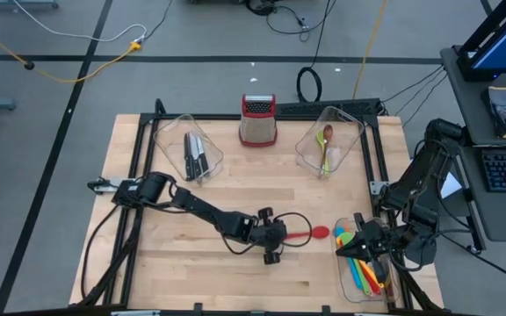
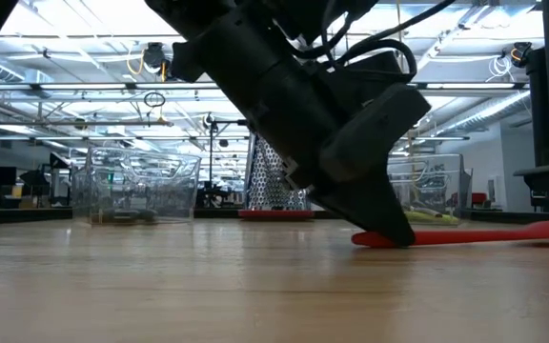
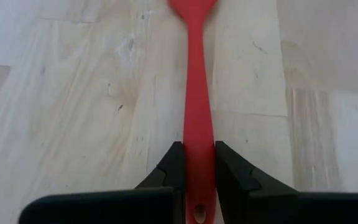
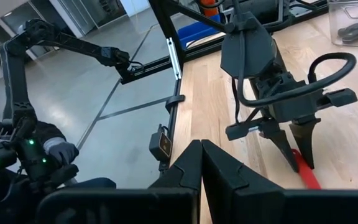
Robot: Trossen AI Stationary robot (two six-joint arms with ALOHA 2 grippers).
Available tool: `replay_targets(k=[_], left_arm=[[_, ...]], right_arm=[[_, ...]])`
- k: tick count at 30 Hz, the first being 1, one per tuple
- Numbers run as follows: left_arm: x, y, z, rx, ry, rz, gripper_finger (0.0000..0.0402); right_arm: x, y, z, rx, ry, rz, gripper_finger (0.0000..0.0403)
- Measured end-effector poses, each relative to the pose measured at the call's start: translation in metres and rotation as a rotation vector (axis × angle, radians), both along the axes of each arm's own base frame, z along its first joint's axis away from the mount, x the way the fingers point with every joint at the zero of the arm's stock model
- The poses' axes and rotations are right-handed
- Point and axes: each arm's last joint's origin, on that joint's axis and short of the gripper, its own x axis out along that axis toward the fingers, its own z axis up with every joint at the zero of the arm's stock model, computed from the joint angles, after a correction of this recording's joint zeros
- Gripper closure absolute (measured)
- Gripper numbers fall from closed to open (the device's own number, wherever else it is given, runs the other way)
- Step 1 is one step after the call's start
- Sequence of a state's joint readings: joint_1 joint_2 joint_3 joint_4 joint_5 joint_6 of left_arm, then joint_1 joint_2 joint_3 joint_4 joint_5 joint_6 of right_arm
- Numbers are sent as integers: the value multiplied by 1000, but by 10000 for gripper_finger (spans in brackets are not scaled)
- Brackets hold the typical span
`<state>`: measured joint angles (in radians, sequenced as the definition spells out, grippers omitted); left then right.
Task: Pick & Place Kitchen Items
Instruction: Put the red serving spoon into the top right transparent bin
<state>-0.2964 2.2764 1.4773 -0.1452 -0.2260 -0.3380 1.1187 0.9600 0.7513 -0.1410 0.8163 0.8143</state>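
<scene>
A red spoon lies on the wooden table, right of its middle, bowl toward the right edge. My left gripper is shut on its handle; the left wrist view shows the handle running away between the two fingers. My right gripper is shut with nothing in it and hangs over the near right bin of coloured spatulas. My left gripper pinches the red spoon's handle near its free end, one finger on each long side. The fingers slant down from the table's left, in line with the handle. The spoon lies flat on the table.
A clear bin with black-handled knives stands at the far left and another with a green and a brown spoon at the far right. A metal grater with a red top stands between them. A person's gloved hand shows beyond the table.
</scene>
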Motion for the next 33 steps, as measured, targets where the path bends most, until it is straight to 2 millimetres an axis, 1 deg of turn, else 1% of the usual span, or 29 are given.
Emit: replay_targets(k=[1,5,11,16,23,27,29,33], left_arm=[[-1,0,5,9,-5,1,362],[-6,2,12,59,24,15,362],[-16,6,29,135,64,51,362],[-19,7,46,159,36,63,362],[-25,11,85,199,-36,87,362],[-33,14,119,200,-111,86,362],[-38,16,136,203,-143,84,362],[-52,22,178,185,-242,92,362]], right_arm=[[0,0,0,0,0,0,399],[0,0,0,2,1,1,399],[0,0,0,1,-1,2,399],[0,0,0,-15,-6,4,399],[1,1,-1,-64,-14,14,399],[2,-1,-5,-133,-36,-6,399],[2,-3,-11,-188,-44,-19,399],[3,-8,-26,-286,-46,-53,399]])
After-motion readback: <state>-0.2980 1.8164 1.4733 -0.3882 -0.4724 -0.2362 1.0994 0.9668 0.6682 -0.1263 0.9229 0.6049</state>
